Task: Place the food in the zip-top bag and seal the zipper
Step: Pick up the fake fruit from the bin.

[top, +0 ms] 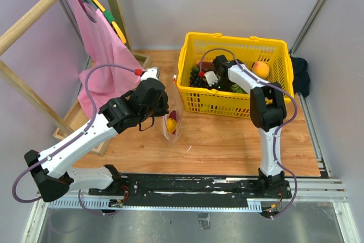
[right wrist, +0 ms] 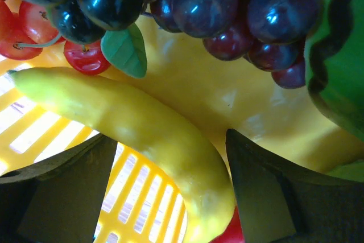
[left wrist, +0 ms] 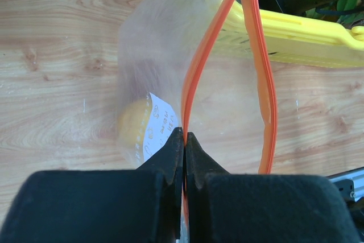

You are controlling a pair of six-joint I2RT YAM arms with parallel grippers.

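Observation:
The clear zip-top bag [top: 173, 119] stands on the wooden table, left of the yellow basket [top: 193, 98]. A yellow piece of food [top: 170, 125] and a purplish piece lie inside it. My left gripper [left wrist: 185, 135] is shut on one side of the red-orange zipper [left wrist: 196, 66]; the other side of the strip bows away, so the mouth gapes. My right gripper [right wrist: 170, 138] is down in the basket, open, its fingers [right wrist: 62, 189] either side of a long yellow fruit [right wrist: 142, 120]. An orange peach-like fruit [top: 261, 69] lies at the basket's right end.
Dark grapes [right wrist: 227, 9], red cherries [right wrist: 85, 58] and a green striped piece [right wrist: 335, 66] crowd the basket around my right gripper. A pink cloth [top: 102, 49] hangs from a wooden rack at the left. A dark bundle [top: 300, 75] lies right of the basket.

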